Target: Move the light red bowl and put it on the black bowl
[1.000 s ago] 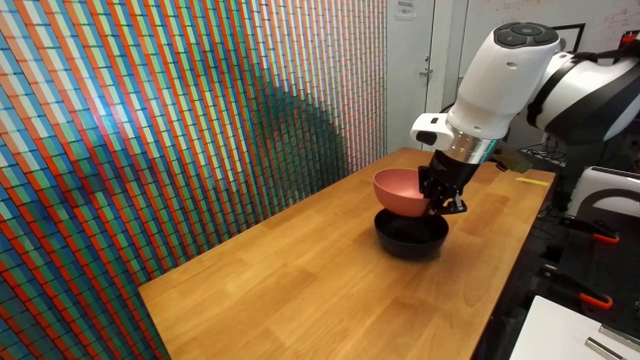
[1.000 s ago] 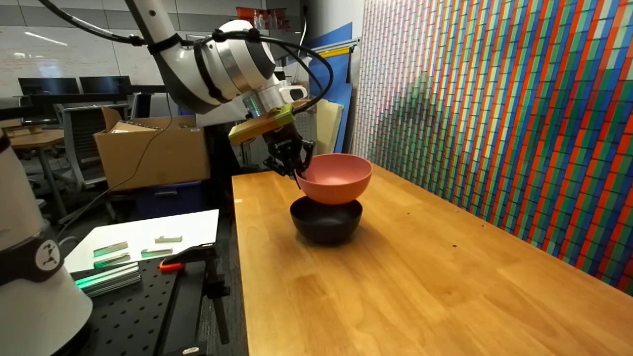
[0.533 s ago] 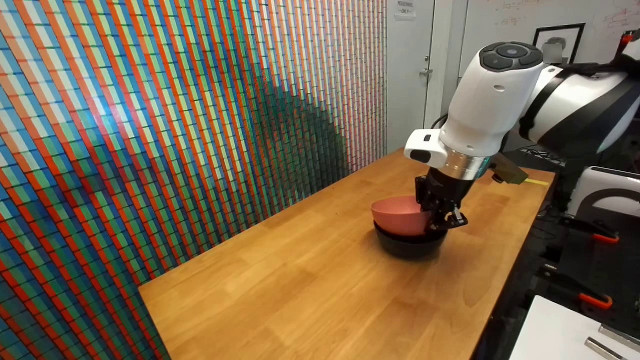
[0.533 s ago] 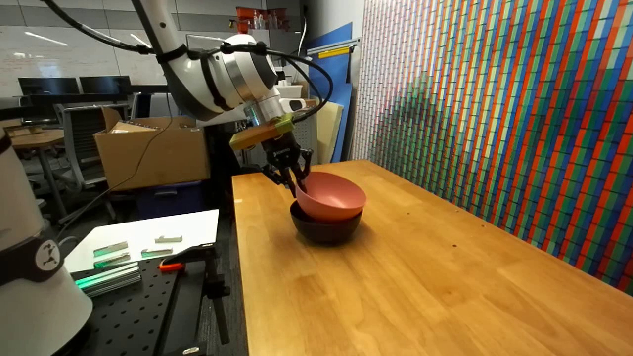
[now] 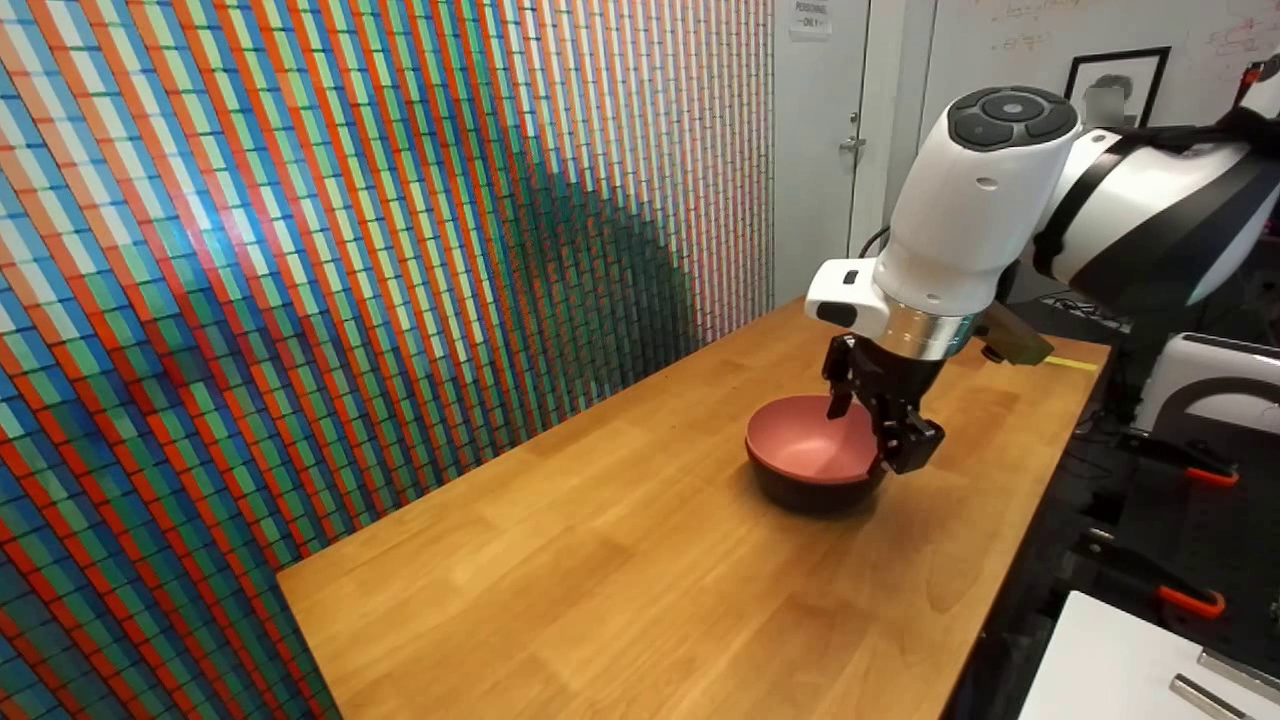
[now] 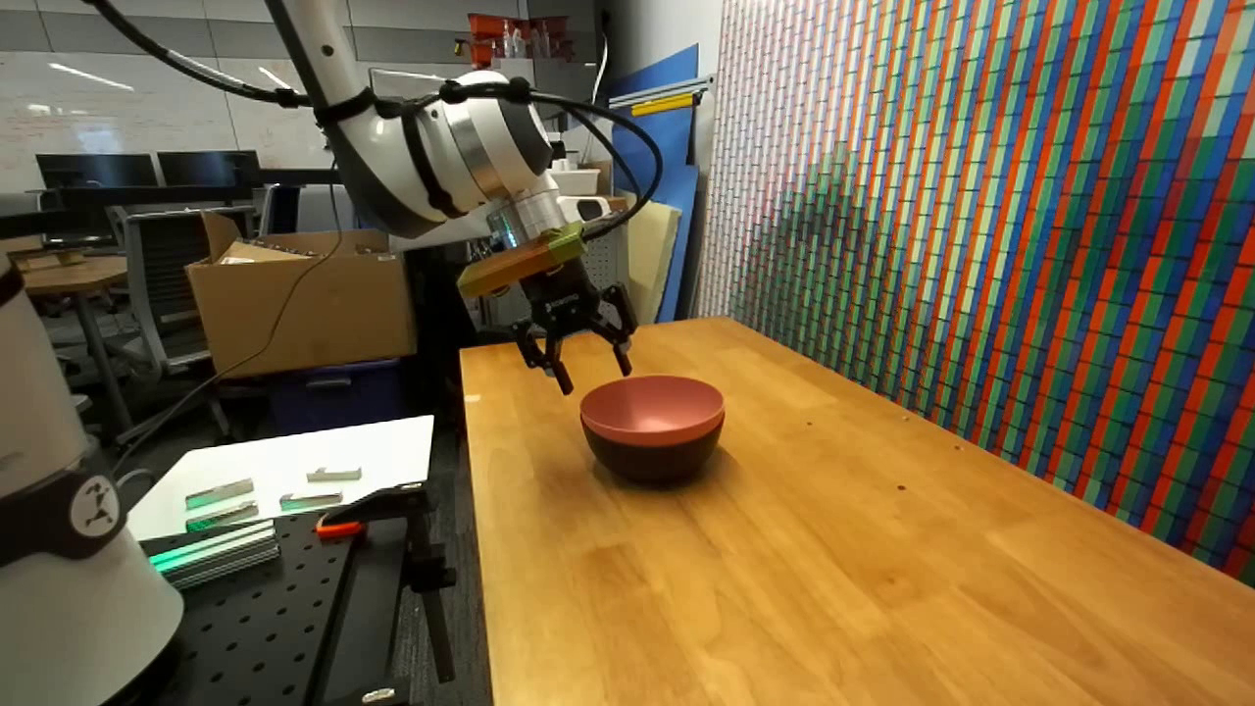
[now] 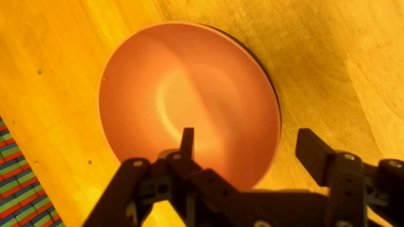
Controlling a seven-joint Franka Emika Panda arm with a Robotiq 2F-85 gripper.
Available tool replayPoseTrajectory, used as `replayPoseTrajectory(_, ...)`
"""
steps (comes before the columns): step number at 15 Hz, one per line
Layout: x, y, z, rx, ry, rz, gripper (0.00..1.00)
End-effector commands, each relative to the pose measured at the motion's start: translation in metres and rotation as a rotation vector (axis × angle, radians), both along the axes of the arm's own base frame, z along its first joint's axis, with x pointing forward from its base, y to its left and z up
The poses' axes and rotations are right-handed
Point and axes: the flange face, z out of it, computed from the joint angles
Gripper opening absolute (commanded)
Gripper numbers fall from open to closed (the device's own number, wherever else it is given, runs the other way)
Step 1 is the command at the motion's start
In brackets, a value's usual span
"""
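Note:
The light red bowl [image 6: 652, 407] sits nested in the black bowl [image 6: 655, 461], its rim nearly level. Both stand on the wooden table, and in an exterior view the light red bowl [image 5: 800, 440] covers most of the black bowl [image 5: 812, 497]. From the wrist, a thin dark sliver of the black bowl [image 7: 254, 56] edges the light red bowl [image 7: 176, 94]. My gripper [image 6: 595, 380] is open at the bowls' near-arm side, holding nothing. In the wrist view the gripper [image 7: 245, 130] has one finger over the bowl's inside and the other beyond the rim.
The wooden table [image 6: 833, 579] runs along a wall of coloured tiles [image 6: 980, 245]. Beside it is a white board [image 6: 392, 451] with metal pieces, on a black cart. A cardboard box [image 6: 304, 309] stands farther back.
The light red bowl was held above the black bowl, came down into it tilted, and now lies level. My gripper has lowered with it, then opened and let go of the rim.

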Motion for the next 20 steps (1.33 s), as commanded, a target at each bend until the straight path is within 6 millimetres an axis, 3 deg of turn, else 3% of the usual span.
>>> replayPoseTrajectory(1,0.009,-0.024,0.008,-0.006,-0.037,-0.051,1.00)
replayPoseTrajectory(5,0.033,-0.082,0.029,0.074,-0.031,-0.236,1.00)
replayPoseTrajectory(11,0.085,-0.156,0.090,0.253,-0.038,-0.542,1.00)
replayPoseTrajectory(15,0.113,-0.180,0.141,0.356,-0.037,-0.659,1.00)
replayPoseTrajectory(20,0.138,-0.193,0.190,0.374,0.024,-0.743,1.00)
